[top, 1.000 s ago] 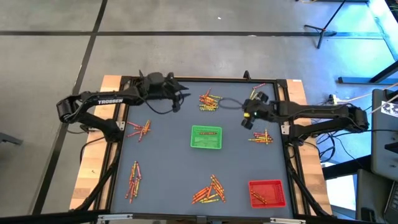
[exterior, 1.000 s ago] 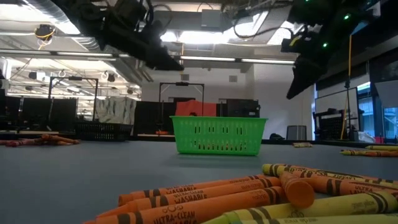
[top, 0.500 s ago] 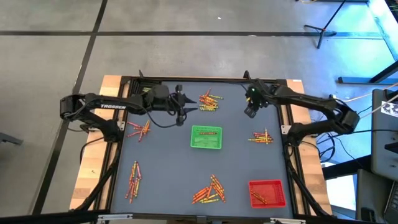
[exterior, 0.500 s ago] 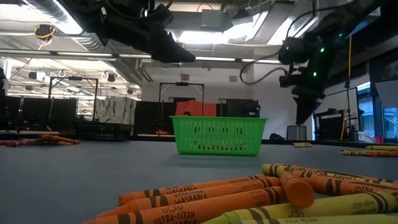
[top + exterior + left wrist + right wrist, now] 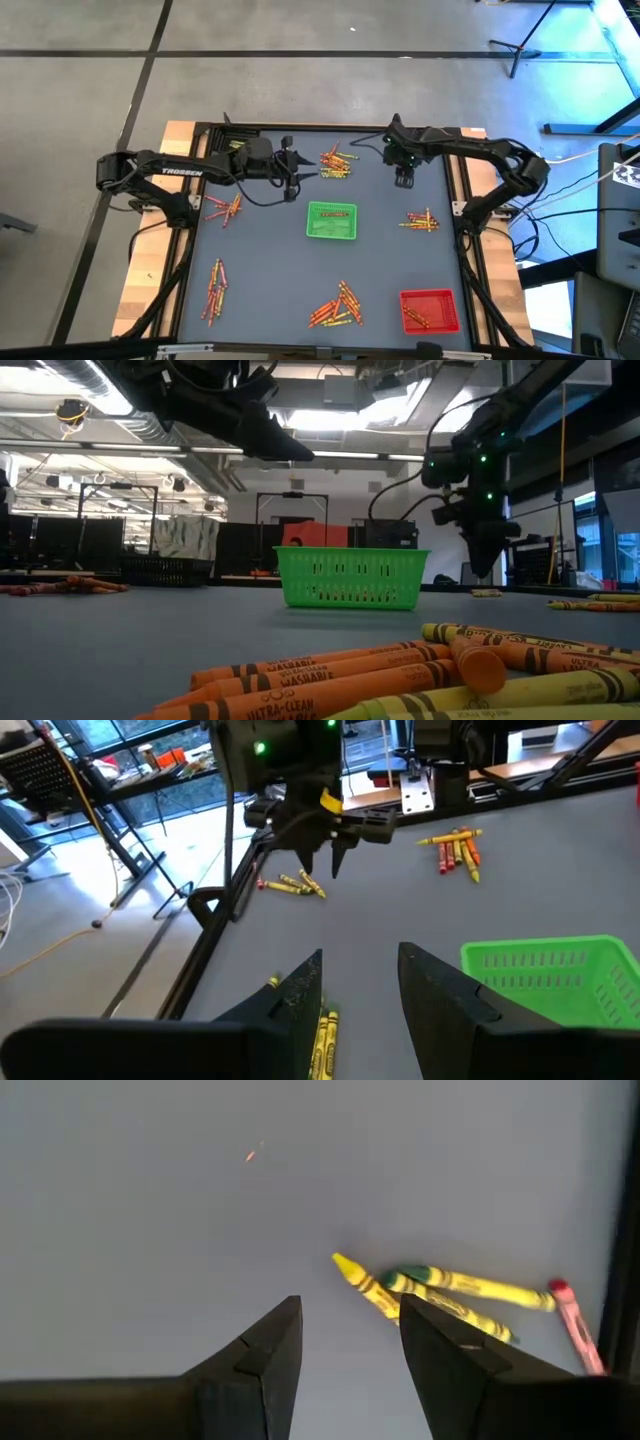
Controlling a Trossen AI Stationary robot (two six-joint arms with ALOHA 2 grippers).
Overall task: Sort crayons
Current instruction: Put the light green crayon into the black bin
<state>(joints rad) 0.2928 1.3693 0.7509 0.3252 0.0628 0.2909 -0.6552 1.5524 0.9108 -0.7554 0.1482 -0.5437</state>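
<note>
I'm working in what looks like a robotics lab or industrial test hall. The table (image 5: 260,260) stands on a bare concrete floor (image 5: 300,90) marked with dark lines. A tripod stand (image 5: 520,45) sits far right, cables (image 5: 540,215) trail beside the frame. From table height I see exposed ceiling ducting (image 5: 110,410), strip lights (image 5: 330,455) and dark equipment racks (image 5: 80,545) across the open room.

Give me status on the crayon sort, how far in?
Early. Done: the red tray holds a few crayons; the green tray holds a red crayon. In hand: nothing, left pincer and right pincer both open near the far pile. Left: six more piles scattered around the mat.
</note>
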